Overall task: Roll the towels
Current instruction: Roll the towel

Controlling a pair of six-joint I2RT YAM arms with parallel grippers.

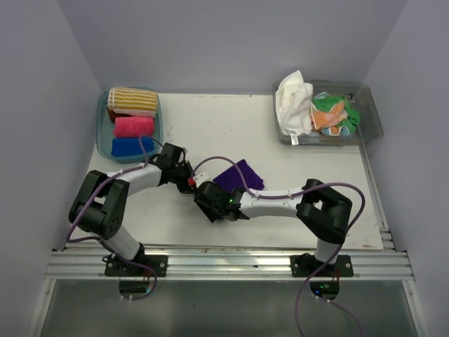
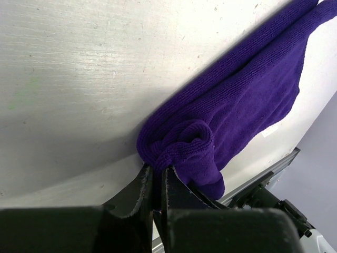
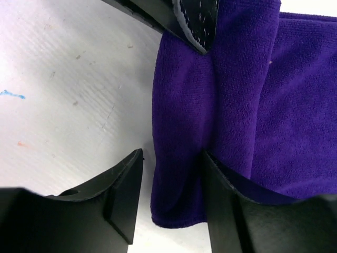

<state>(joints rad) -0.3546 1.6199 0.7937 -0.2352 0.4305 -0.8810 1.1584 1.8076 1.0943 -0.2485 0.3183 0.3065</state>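
Observation:
A purple towel point(image 1: 240, 174) lies mid-table, its near-left end twisted into a small roll point(image 2: 176, 142). My left gripper point(image 1: 188, 179) point(image 2: 158, 168) is shut on that rolled end. My right gripper point(image 1: 205, 192) point(image 3: 171, 154) is open, its jaws on either side of a fold of the purple towel point(image 3: 179, 132) without pinching it. The left gripper's fingers point(image 3: 189, 21) show at the top of the right wrist view. Rolled striped point(image 1: 132, 100), pink point(image 1: 133, 126) and blue point(image 1: 131, 146) towels lie in the left tub. Loose white point(image 1: 293, 102), green point(image 1: 330, 105) and orange point(image 1: 324, 121) towels fill the right tub.
A teal tub point(image 1: 102, 133) stands at the back left and a clear tub point(image 1: 372, 116) at the back right. A metal rail point(image 1: 231, 263) runs along the table's near edge, and grey walls close in the sides and back. Purple cables trail from both arms.

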